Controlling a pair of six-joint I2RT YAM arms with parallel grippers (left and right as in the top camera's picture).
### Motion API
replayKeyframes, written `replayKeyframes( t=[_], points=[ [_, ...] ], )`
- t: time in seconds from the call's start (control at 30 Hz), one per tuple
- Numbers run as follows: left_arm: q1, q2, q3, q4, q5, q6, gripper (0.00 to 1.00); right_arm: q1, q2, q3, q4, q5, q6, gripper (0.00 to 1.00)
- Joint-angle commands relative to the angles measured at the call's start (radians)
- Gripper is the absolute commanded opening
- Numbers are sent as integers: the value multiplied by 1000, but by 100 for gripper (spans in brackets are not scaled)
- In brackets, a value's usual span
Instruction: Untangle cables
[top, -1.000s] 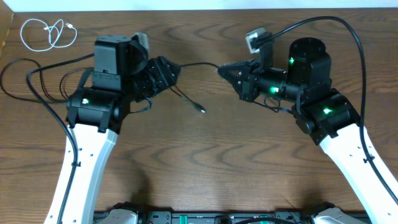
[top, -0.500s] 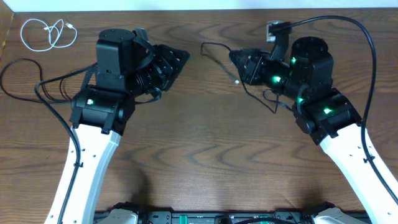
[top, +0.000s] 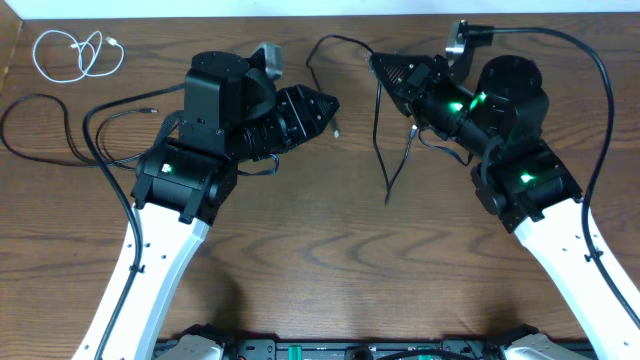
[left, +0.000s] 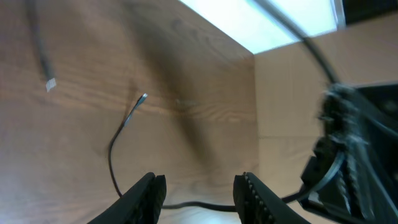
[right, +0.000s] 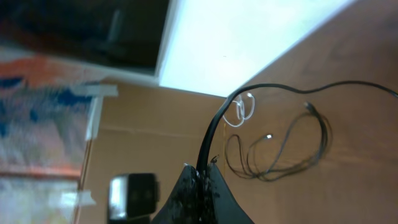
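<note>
My right gripper (top: 381, 66) is shut on a thin black cable (top: 380, 130) near the table's back edge. The cable loops left of the jaws and trails down toward the middle, with a plug end (top: 413, 129) beside it. In the right wrist view the jaws (right: 203, 173) pinch this cable (right: 214, 127). My left gripper (top: 328, 104) is open and empty, left of that cable. Its wrist view shows the spread jaws (left: 199, 190) above a black cable (left: 115, 146). A small white cable (top: 75, 52) lies coiled at the back left. More black cables (top: 60, 130) loop at the left.
The white wall edge runs along the back of the wooden table (top: 330, 260). A thick black wire (top: 585, 70) fixed to the right arm arcs over it. In the right wrist view the white cable (right: 242, 109) and a black bundle (right: 280, 158) lie far off.
The black cable spanned both grippers; it now hangs from the right one only. My left gripper moved right. My right gripper moved toward the back with the cable.
</note>
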Motion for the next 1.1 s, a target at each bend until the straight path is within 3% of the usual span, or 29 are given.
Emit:
replayKeyframes(
  t=[0.0, 0.1, 0.33, 0.47, 1.07],
  points=[
    [-3, -11, 2, 10, 10, 192, 40, -1, -7, 17, -39, 49, 130, 1],
    [-23, -11, 2, 10, 10, 238, 34, 0, -7, 17, -39, 60, 156, 2],
    [-120, -11, 2, 42, 9, 317, 35, 1, 3, 17, -51, 113, 187, 1],
    [-145, -11, 2, 86, -12, 317, 41, 2, 6, 17, -74, 107, 194, 1],
    [-158, -2, 2, 104, 9, 328, 40, 40, 6, 17, -79, 48, 243, 1]
  ],
)
